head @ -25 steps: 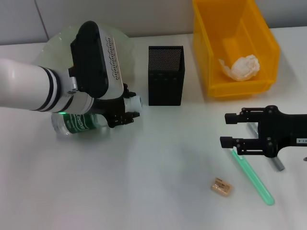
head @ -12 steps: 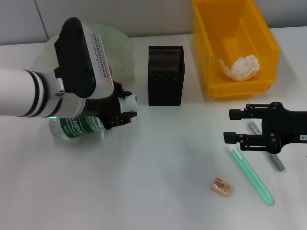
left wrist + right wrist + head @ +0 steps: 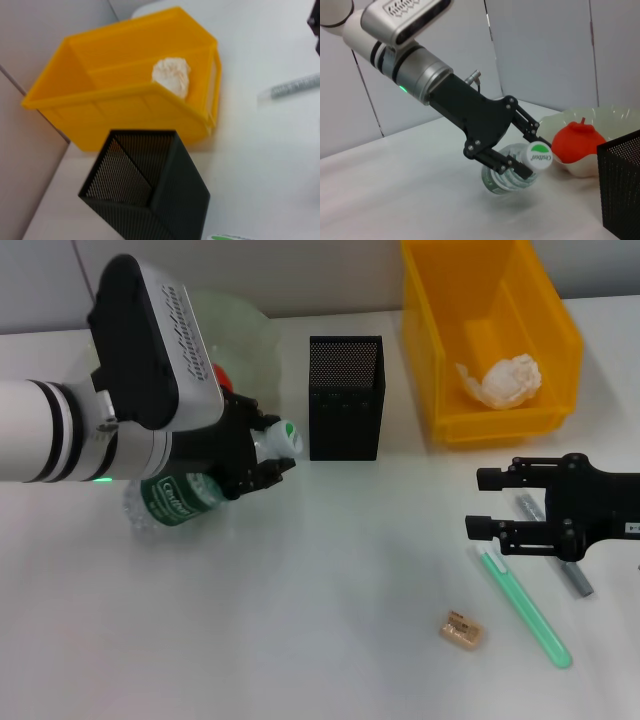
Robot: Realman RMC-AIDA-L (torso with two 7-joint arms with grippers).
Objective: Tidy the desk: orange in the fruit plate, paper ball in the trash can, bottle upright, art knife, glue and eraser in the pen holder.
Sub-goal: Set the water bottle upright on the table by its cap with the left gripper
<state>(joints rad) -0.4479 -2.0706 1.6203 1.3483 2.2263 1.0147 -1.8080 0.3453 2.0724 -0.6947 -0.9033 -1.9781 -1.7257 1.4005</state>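
We see the left gripper (image 3: 262, 455) clamped around the neck of the water bottle (image 3: 182, 497), which tilts cap-up beside the fruit plate (image 3: 600, 117) holding the orange (image 3: 576, 140). The right gripper (image 3: 483, 506) hovers with its fingers spread, empty, above the green art knife (image 3: 528, 609).
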